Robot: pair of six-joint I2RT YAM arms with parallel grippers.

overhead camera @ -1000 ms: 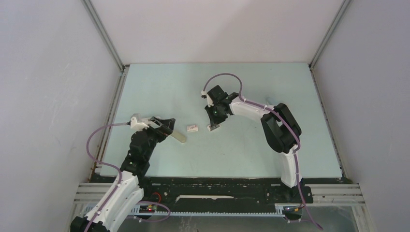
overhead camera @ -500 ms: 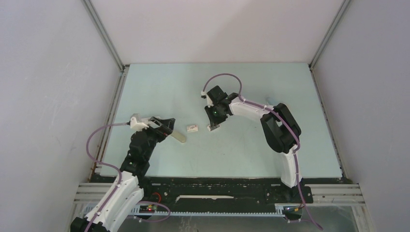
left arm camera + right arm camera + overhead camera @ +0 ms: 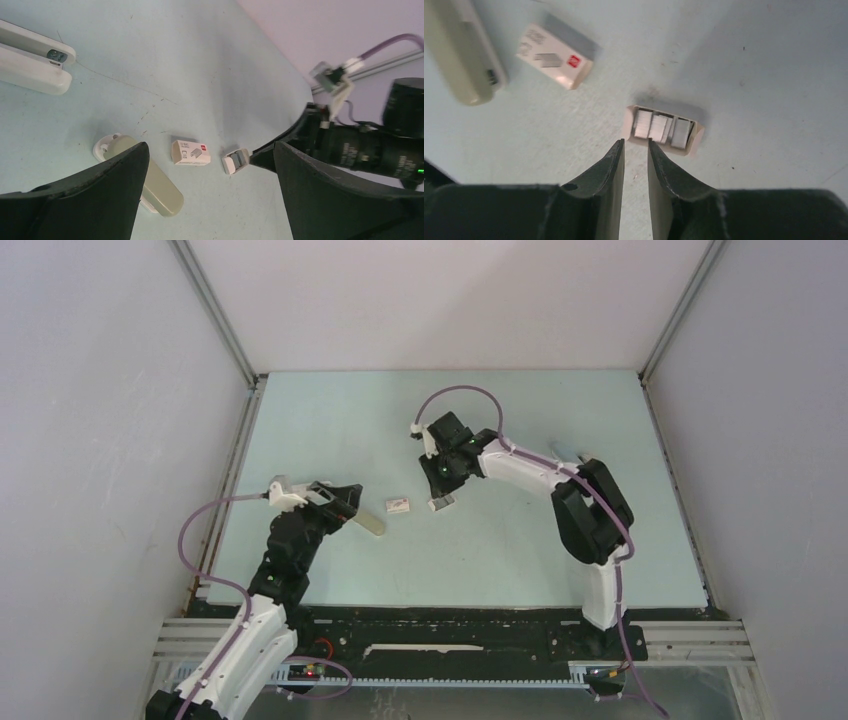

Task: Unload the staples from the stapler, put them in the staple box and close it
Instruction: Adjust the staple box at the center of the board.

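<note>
Just beyond the right gripper lie the staples, apparently untouched.

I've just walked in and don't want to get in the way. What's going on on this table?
The right gripper hovers just by a small open box of staples, jaws slightly apart and holding nothing. The left gripper hangs wide open over the beige stapler, also holding nothing. A closed white box lies between the stapler and the open box.
</note>
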